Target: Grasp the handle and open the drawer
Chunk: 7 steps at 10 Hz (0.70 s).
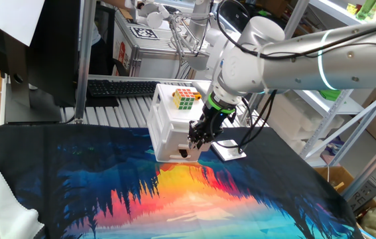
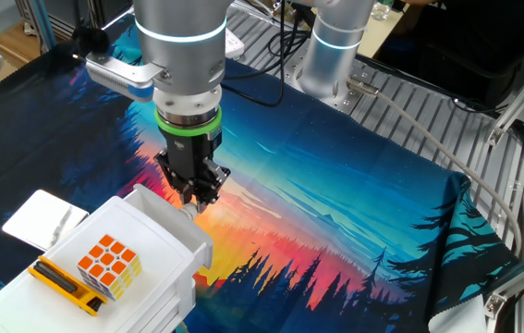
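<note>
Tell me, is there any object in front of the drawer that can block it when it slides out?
Nothing visible blocks it. The hand is at the front of the cabinet; only flat printed cloth lies ahead.

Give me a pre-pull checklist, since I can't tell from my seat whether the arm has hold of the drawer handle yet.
1. Gripper at the cabinet front: ok.
2. Fingers closed on the handle: ok.
3. Drawer still shut: cannot tell, the gripper covers the front.
4. Pull path over the cloth free: ok.
5. Rubik's cube and orange tool loose on top, may slide: not ok.
</note>
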Each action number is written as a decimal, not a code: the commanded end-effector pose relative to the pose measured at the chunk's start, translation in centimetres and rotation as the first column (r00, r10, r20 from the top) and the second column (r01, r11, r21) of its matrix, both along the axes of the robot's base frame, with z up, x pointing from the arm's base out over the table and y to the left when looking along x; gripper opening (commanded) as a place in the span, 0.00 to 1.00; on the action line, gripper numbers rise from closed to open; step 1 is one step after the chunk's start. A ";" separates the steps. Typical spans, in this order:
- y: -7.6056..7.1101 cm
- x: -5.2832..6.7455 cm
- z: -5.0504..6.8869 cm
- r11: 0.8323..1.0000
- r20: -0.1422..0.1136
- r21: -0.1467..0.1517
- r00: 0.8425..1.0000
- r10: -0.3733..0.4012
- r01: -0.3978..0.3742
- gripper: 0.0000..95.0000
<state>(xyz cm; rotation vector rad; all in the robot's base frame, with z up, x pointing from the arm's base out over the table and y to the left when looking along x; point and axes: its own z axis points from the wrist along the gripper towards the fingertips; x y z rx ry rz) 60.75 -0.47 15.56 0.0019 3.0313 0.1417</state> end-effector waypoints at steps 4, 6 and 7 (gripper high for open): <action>0.1 0.2 -0.2 1.000 0.022 0.004 1.000 -0.005 0.005 0.20; 0.2 0.0 -0.2 1.000 0.019 0.003 1.000 0.001 -0.001 0.00; 0.2 0.0 -0.2 1.000 0.018 0.002 1.000 0.001 -0.001 0.00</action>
